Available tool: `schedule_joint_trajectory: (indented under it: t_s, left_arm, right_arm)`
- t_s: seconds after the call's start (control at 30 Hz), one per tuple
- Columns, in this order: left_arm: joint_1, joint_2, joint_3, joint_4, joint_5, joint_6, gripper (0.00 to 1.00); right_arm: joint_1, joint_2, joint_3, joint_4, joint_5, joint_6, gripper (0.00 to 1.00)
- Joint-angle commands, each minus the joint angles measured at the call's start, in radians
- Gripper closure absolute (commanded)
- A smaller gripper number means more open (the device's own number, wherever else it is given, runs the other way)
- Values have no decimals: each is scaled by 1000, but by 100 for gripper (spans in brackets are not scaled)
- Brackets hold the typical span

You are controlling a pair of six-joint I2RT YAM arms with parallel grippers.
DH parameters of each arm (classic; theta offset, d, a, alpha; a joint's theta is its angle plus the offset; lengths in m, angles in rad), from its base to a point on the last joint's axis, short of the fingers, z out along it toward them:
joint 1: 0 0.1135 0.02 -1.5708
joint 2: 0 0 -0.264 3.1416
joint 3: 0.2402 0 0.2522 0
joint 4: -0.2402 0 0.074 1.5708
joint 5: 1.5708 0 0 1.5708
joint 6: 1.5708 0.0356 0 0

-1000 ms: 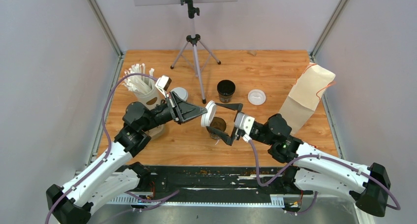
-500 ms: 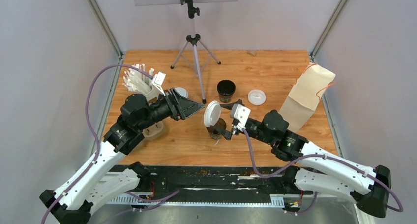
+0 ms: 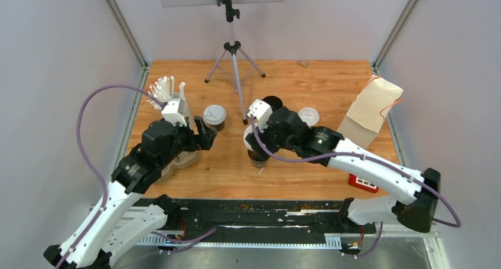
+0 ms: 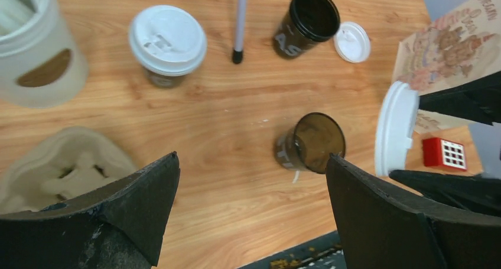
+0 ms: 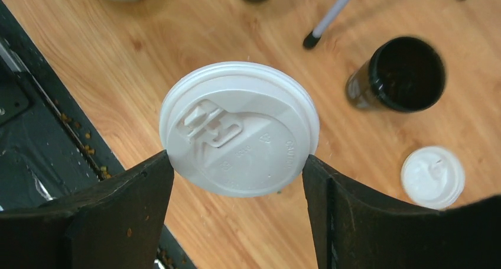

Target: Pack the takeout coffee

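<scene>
While the right pincer clamps a white lid near a lidless black cup on the counter, the left pincer hangs wide open and empty.

Three small black paper cups with pale lettering stand upright on the worktop. The lidded cup, left of centre, wears a round white plastic lid. The far open cup sits uncovered about mid-worktop, and a loose lid lies flat just to its right. The near open cup stands uncovered, centred toward the near edge. Close beside it and off the wood, the held lid tilts steeply, pinched by its rim in the right gripper.
</scene>
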Motion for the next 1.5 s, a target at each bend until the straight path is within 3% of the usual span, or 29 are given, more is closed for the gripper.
schedule_joint_trajectory:
  t_s: [0.0,0.23,0.6,1.0,1.47]
  left_arm:
    - [4,-140,-51,-26,-141,100,0]
    - [4,-268,-123,-34,-153,112,0]
    - [5,-313,-140,-52,-149,122,0]
    - [5,-291,-144,-36,-131,129,0]
    - [4,-228,-151,-12,-62,145,0]
  right_arm:
    - [3,142,125,-256,13,123,23]
    - [2,369,289,-408,-7,157,22]
    - [-56,546,418,-523,-46,132,21]
    - [-98,581,411,-503,-83,122,20]
    - [-116,571,426,-495,-111,97,8]
